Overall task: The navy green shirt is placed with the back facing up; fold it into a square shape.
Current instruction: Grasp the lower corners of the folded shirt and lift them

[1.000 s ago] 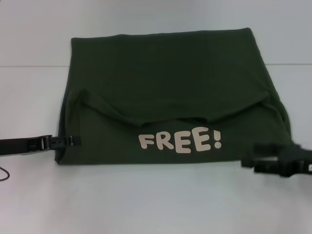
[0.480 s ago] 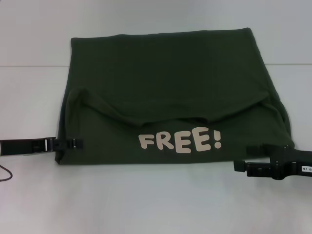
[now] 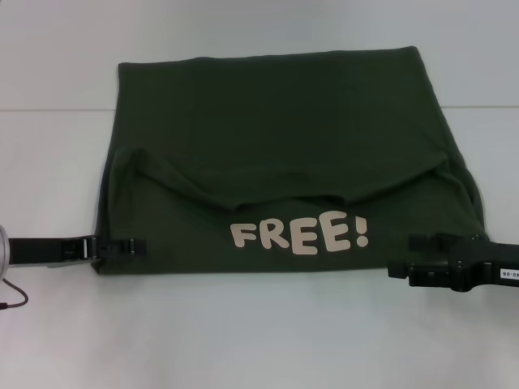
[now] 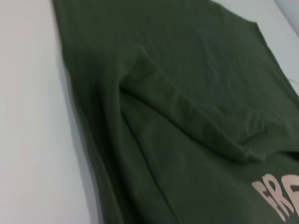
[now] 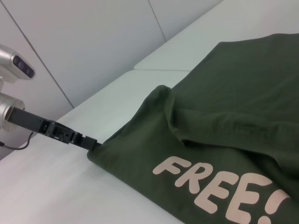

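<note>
The navy green shirt (image 3: pixel 276 138) lies on the white table (image 3: pixel 259 340), its near part folded over so the cream "FREE!" lettering (image 3: pixel 300 235) faces up. My left gripper (image 3: pixel 134 246) reaches in from the left and lies over the shirt's near left corner; the right wrist view shows the left gripper (image 5: pixel 86 139) meeting that corner of the shirt (image 5: pixel 224 116). My right gripper (image 3: pixel 403 256) hangs open just off the near right corner, nothing between its fingers. The left wrist view shows folds of the shirt (image 4: pixel 177 121).
A seam (image 3: pixel 49 109) crosses the table at the far side, behind the shirt. A thin cable (image 3: pixel 15 298) loops near the left arm. Bare tabletop runs along the near edge.
My left gripper has slid to the right, onto the shirt's near left corner. The right gripper moved left toward the near right corner and then held there.
</note>
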